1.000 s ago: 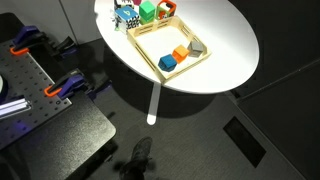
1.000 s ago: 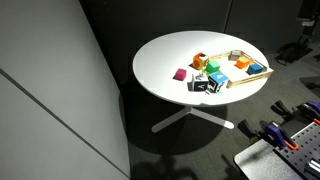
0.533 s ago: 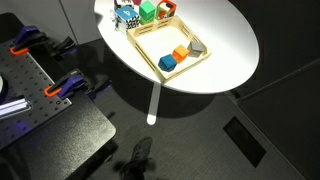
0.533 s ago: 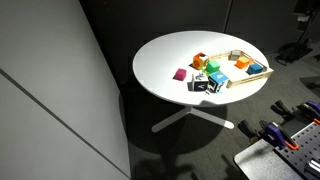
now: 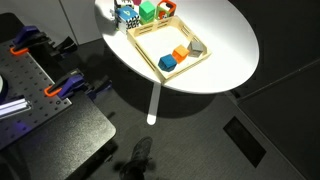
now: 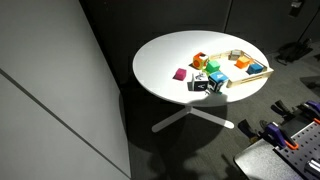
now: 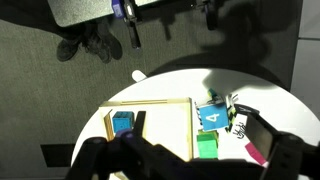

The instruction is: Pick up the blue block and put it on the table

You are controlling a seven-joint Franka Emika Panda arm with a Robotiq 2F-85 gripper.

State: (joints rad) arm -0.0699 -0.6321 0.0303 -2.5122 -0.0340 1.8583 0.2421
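The blue block [image 5: 167, 63] lies in the near corner of a shallow wooden tray [image 5: 150, 50] on the round white table [image 5: 225, 40]. It also shows in an exterior view [image 6: 245, 63] and at the left of the wrist view [image 7: 122, 124]. An orange block [image 5: 181, 53] and a grey piece [image 5: 196, 46] lie in the same tray. My gripper [image 7: 190, 162] is open and empty, high above the table, its dark fingers framing the bottom of the wrist view. It shows at the top right edge of an exterior view.
Beside the tray stand a green block [image 5: 147, 11], a black-and-white speckled object [image 5: 125, 14], a light-blue cube marked 4 [image 7: 211, 117] and a magenta block [image 6: 181, 74]. A dark perforated workbench [image 5: 40, 110] with orange clamps [image 5: 66, 86] stands near the table.
The blocks and tray have not moved. My gripper at the top right edge of an exterior view has shifted slightly to the left.
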